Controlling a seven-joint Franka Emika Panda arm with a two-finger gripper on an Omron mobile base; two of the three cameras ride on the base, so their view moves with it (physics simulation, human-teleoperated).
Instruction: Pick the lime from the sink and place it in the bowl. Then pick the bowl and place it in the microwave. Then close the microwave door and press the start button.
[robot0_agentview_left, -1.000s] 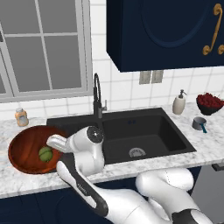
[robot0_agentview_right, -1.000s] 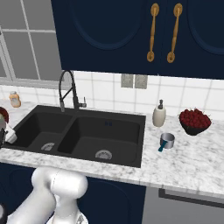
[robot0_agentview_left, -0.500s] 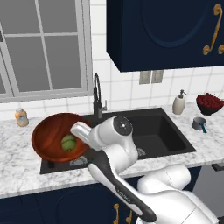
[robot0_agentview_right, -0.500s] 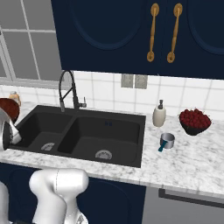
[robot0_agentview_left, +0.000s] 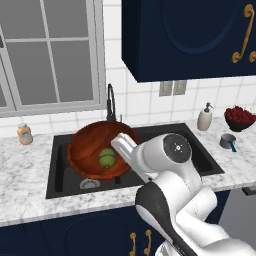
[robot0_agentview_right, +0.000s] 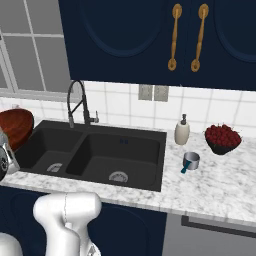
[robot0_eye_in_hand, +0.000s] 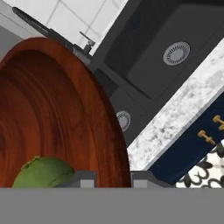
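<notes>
Gripping bowl (robot0_agentview_left: 95, 150) rim, jaws clenched, centre-left of frame above sink (robot0_agentview_left: 65, 170); lime (robot0_agentview_left: 106, 158) inside; no legible writing.

Navy cabinets (robot0_agentview_right: 150, 40), white tile wall (robot0_agentview_right: 125, 107), window (robot0_agentview_left: 47, 55), marble counter (robot0_agentview_right: 215, 180).

In the hand view the bowl (robot0_eye_in_hand: 65, 118) runs off the left edge, and the lime (robot0_eye_in_hand: 41, 173) inside it is cut along its lower side by the gripper's base. In the left base view the tilted bowl (robot0_agentview_left: 95, 150) hides part of the left basin of the sink (robot0_agentview_left: 200, 155) and the foot of the faucet (robot0_agentview_left: 110, 102), while the white arm (robot0_agentview_left: 165, 160) covers the sink's near right part. In the right base view the bowl (robot0_agentview_right: 15, 127) is cut by the left edge.
</notes>
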